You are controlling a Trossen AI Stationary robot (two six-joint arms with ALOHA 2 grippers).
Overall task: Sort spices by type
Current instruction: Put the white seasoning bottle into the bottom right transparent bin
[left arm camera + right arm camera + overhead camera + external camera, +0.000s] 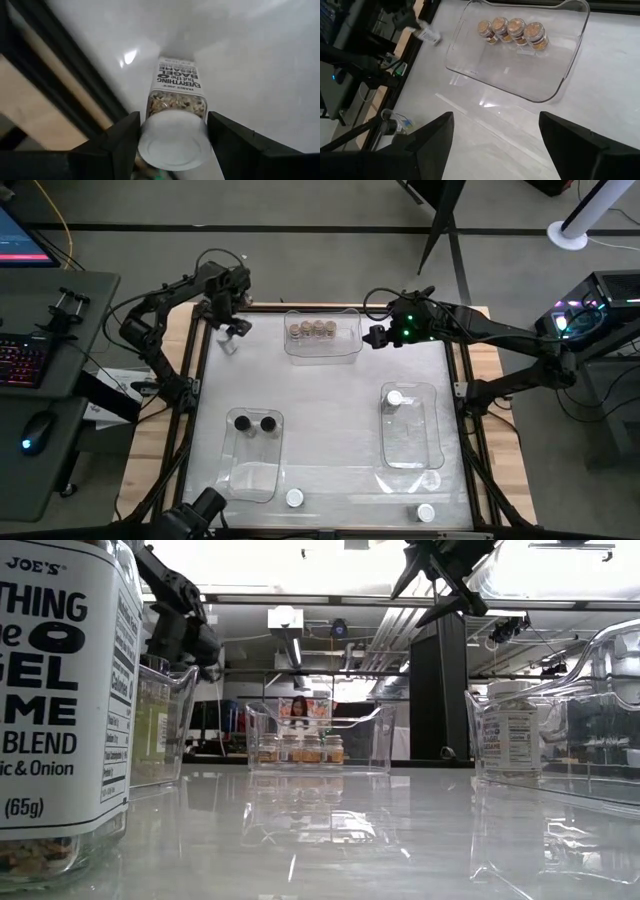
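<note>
High view first: the white counter point(330, 395) fills my screen, with three clear bins on it. The far bin point(323, 338) carries four tan-lidded jars point(310, 330) in a row. The near-left bin point(252, 455) has two black-lidded jars point(254, 422) side by side at its far end. The right-hand bin point(409, 425) shows one white-lidded jar point(394, 397) at its far end. Two more white-lidded jars stand loose along the near edge of the counter, one point(294, 498) just beside the near-left bin, the other point(425, 513) near the right-hand bin's near corner.

Now my arms. The left gripper point(172, 140) is up at the far-left corner of the counter, above the surface, and I can see it clamped on a white-capped jar point(176, 122), a finger pressed to either side of the cap, the label reading "Everything but the Bagel". The right gripper point(492, 135) hovers beside the far bin's right end, fingers spread wide apart, nothing between them, looking across at those four tan lids.
</note>
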